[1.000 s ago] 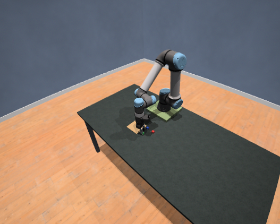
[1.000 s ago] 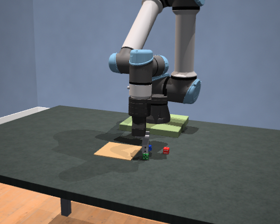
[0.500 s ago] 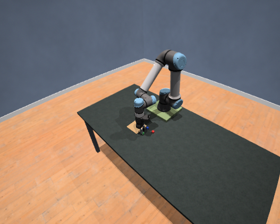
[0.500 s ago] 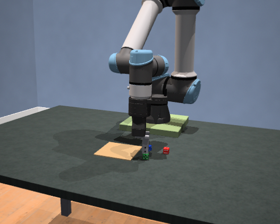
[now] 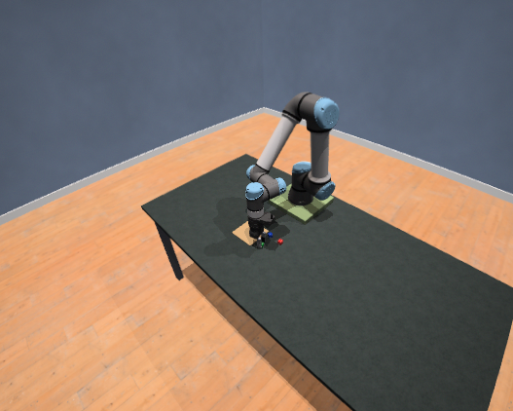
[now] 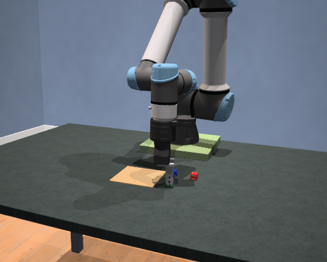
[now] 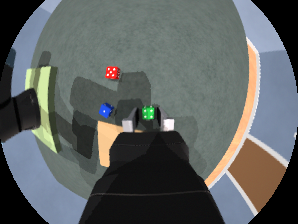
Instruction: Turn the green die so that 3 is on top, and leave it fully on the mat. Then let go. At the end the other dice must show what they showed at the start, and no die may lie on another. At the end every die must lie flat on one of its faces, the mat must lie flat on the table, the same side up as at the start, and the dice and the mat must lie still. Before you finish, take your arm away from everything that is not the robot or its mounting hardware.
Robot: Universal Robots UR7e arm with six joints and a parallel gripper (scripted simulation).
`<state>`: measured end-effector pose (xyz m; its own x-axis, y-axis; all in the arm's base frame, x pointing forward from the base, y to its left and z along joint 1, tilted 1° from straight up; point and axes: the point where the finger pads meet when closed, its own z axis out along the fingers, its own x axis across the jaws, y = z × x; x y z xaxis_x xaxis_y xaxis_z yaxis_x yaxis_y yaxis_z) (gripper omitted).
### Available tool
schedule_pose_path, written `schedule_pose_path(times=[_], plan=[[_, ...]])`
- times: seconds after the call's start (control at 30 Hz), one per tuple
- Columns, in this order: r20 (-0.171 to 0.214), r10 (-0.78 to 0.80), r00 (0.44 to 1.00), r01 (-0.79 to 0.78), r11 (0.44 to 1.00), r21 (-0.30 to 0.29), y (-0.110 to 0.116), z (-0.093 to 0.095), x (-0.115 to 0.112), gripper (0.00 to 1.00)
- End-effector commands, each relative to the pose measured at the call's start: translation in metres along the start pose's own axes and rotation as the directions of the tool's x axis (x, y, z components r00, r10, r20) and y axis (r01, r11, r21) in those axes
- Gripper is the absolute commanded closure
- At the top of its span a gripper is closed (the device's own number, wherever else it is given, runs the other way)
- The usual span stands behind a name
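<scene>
Green die [image 5: 262, 244] [image 6: 169, 185] [image 7: 148, 113] lies off the mat [image 5: 242, 234] [image 6: 134, 176] [image 7: 104, 142], toward the tabletop's near long edge, between the spread fingers of the gripper [image 5: 261, 242] [image 6: 169, 183] [image 7: 147, 113]; the grasp step is apparently in hand, next requiring closure, lift and rotation.

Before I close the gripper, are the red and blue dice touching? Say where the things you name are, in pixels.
Apart. The wrist view shows dark table [image 5: 372, 292] [image 6: 221, 214] [image 7: 185, 50] between the red die [image 5: 280, 242] [image 6: 194, 176] [image 7: 112, 73] and the blue die [image 5: 271, 235] [image 6: 175, 172] [image 7: 106, 110].

The floor [image 5: 80, 302] [image 6: 17, 230] looks like smooth wood, the tabletop [image 5: 352, 292] [image 6: 82, 220] [image 7: 185, 45] matt and faintly mottled, the dice plastic.
</scene>
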<state>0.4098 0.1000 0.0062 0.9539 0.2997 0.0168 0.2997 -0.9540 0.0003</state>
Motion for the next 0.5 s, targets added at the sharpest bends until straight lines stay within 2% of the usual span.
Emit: schedule_pose_path(times=[0.0, 0.47], plan=[[-0.002, 0.0, 1.0, 0.0, 1.0, -0.001, 0.0003, 0.0046, 0.0007, 0.3], [-0.002, 0.0, 1.0, 0.0, 1.0, -0.001, 0.0003, 0.0083, 0.0007, 0.3]])
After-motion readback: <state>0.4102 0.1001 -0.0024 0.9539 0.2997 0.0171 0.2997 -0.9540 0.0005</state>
